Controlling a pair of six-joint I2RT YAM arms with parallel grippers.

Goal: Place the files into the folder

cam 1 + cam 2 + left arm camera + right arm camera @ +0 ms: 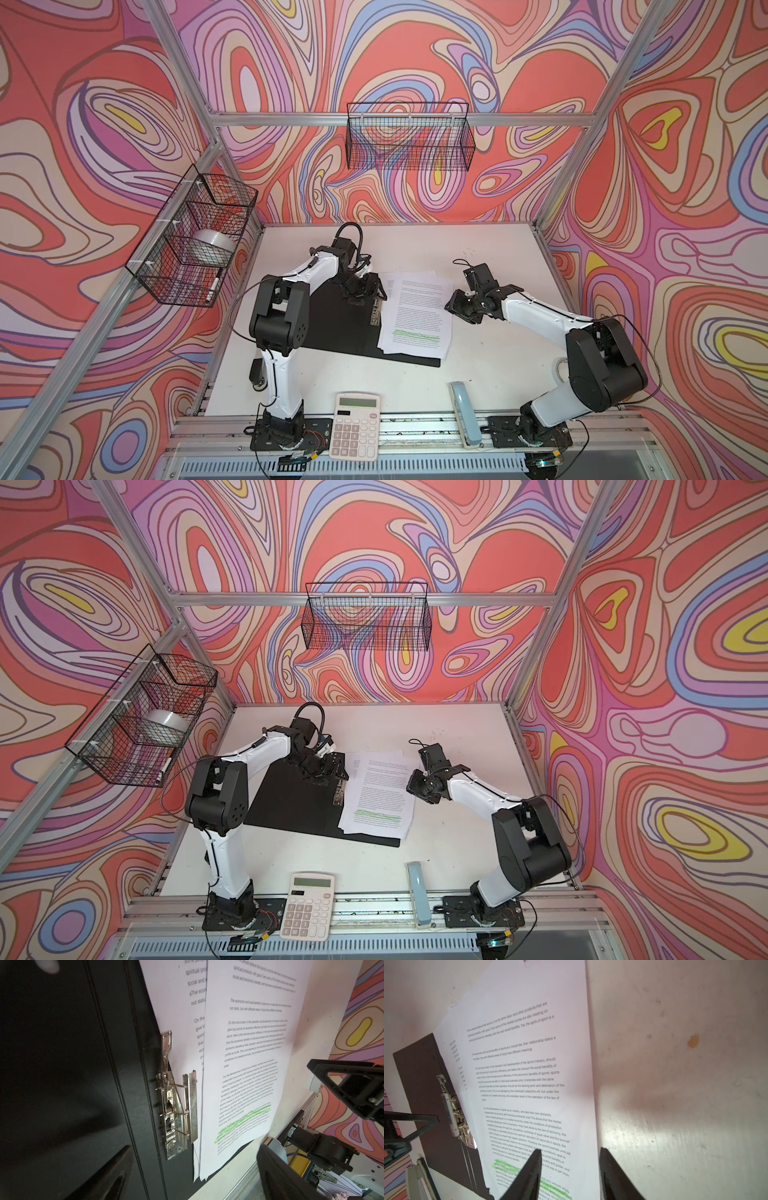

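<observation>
**White table (498,353): folder (332,328) open, files (417,316) on its right half**

Swirl-patterned walls close the cell on 3 sides. I see the folder lying open and flat near the middle of the table, black inside up, with its metal clip (176,1109) along the spine. The files lie on the folder's right half, text up, with a green-highlighted band toward the near end. At least 2 sheets are fanned a little. Their far ends stick out past the folder, and their left edge comes right up to the clip. From my views I cannot tell whether the clip presses on them.

The left gripper (368,293) hovers over the spine at the folder's far end, jaws wide apart, holding nothing. The right gripper (570,1150) sits at the files' right edge, jaws partly apart. That edge runs between them, and they are not clamped on it. A calculator (355,424) rests at the front rail, well apart from the folder.
</observation>
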